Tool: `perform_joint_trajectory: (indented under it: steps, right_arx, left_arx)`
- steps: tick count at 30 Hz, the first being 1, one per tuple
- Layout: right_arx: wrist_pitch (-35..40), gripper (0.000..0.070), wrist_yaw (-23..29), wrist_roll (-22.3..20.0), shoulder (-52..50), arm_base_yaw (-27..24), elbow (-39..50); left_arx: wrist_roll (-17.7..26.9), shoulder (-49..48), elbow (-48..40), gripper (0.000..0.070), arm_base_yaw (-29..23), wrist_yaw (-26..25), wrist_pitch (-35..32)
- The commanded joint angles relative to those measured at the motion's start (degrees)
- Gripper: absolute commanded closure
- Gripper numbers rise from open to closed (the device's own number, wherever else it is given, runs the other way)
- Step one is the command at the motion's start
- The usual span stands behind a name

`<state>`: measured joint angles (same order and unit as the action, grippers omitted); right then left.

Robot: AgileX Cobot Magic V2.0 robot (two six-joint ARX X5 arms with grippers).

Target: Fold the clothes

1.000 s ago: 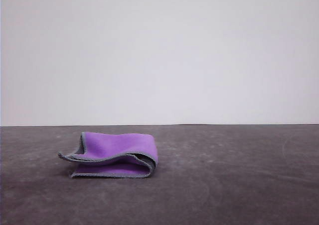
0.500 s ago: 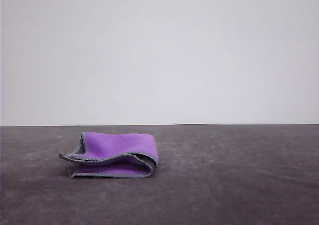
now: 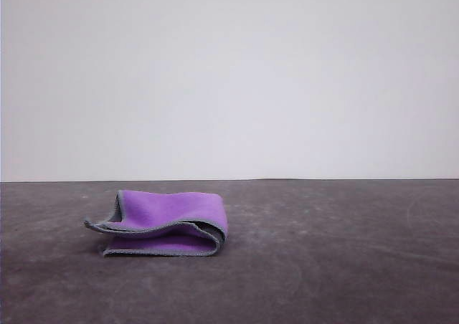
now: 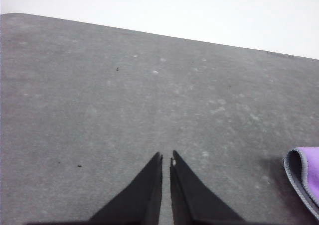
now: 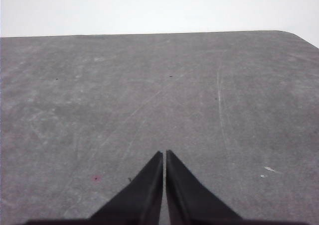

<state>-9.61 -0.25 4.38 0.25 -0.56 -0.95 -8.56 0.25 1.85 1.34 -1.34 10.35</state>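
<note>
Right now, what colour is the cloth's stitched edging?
Grey, around the purple cloth; the front view shows it best.

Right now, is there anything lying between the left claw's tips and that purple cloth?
No. In the left wrist view the stretch from the shut left gripper to the folded purple cloth is bare grey table, nothing on it.

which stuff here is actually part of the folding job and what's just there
Part of the job:
- purple cloth, folded over, grey edging
- left gripper, shut, empty
- right gripper, shut, empty

Just there:
- grey table
- white wall
</note>
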Motion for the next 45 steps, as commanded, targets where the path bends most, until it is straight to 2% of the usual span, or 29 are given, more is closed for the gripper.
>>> perform_joint_trajectory:
  steps: [1,45]
  right_arx:
    - [0.72,0.0695,0.13,0.13,-0.04,0.04,0.28]
    - [0.74,0.0694,0.22,0.13,-0.04,-0.02,0.28]
  left_arx:
    - [0.5,-0.07,-1.09,0.0684,-0.11,0.28,0.39]
    - [0.5,-0.07,-1.09,0.0684,-0.11,0.28,0.39]
